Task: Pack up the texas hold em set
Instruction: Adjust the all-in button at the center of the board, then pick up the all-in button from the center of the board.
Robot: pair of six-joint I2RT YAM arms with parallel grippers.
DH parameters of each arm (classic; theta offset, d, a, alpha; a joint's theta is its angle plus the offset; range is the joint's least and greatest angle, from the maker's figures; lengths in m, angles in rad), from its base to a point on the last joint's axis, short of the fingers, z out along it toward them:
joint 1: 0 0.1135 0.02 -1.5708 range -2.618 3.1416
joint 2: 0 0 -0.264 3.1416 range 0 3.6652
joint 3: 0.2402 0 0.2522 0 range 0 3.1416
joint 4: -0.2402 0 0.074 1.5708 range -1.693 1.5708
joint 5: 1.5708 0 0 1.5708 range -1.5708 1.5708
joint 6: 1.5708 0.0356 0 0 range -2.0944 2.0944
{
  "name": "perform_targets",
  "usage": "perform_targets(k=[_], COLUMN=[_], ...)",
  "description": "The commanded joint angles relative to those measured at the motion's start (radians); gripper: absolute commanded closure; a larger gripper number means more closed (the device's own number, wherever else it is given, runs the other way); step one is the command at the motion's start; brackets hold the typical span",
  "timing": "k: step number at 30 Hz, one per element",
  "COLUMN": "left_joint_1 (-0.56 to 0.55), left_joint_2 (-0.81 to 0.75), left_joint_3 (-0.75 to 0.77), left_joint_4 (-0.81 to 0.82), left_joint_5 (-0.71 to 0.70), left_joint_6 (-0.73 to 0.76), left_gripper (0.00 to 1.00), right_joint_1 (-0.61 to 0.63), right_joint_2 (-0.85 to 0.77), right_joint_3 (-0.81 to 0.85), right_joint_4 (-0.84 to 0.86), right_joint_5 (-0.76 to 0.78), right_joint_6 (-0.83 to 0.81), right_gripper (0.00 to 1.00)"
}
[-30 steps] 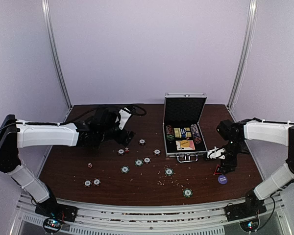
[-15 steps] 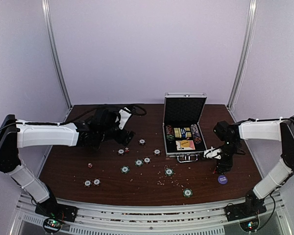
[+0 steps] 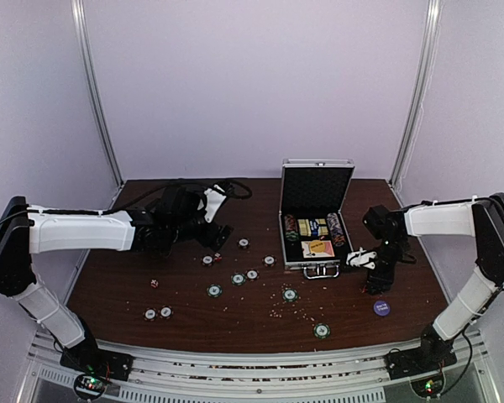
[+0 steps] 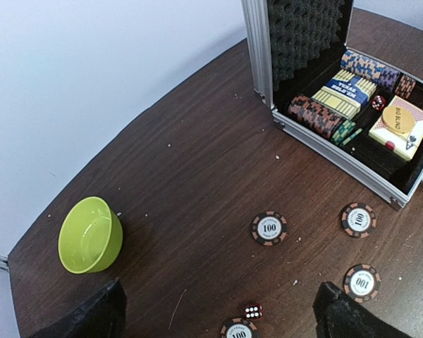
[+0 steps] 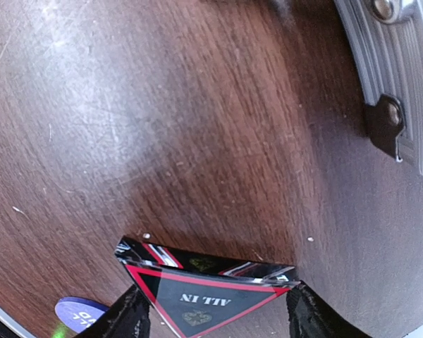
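Black-and-red "ALL IN" triangle (image 5: 208, 289) is pinched tight in our right gripper (image 5: 215, 310). Over the last second we've swung that arm away from the blue button (image 3: 381, 308) and in toward the open aluminium case (image 3: 317, 186), so the piece now hangs just off the front right corner by the latch, not yet inside. Our left gripper (image 4: 218, 318) hovers wide open and empty over the loose 100 chips (image 4: 269, 228) and a red die (image 4: 252, 311), so we reckon most of the packing's left.
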Motion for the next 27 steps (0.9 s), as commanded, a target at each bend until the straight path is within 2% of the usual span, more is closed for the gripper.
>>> perform_targets(k=[1,12,27], left_joint_1=[0.000,0.000,0.000], left_joint_2=[-0.012,-0.021,-0.016], left_joint_3=[0.011,0.013,0.018], left_joint_4=[0.043,0.039,0.034], left_joint_5=[0.029,0.057,0.060], left_joint_6=[0.005,-0.005,0.002], left_gripper=[0.05,0.05,0.06], right_joint_1=[-0.007,-0.012,-0.013], right_joint_2=[-0.008,0.048,0.071], right_joint_3=[0.018,0.081,0.093], right_joint_4=[0.002,-0.039,-0.049], right_joint_5=[-0.006,-0.040,-0.008], right_joint_6=[-0.013,-0.060,-0.002], right_gripper=[0.32,0.25,0.28])
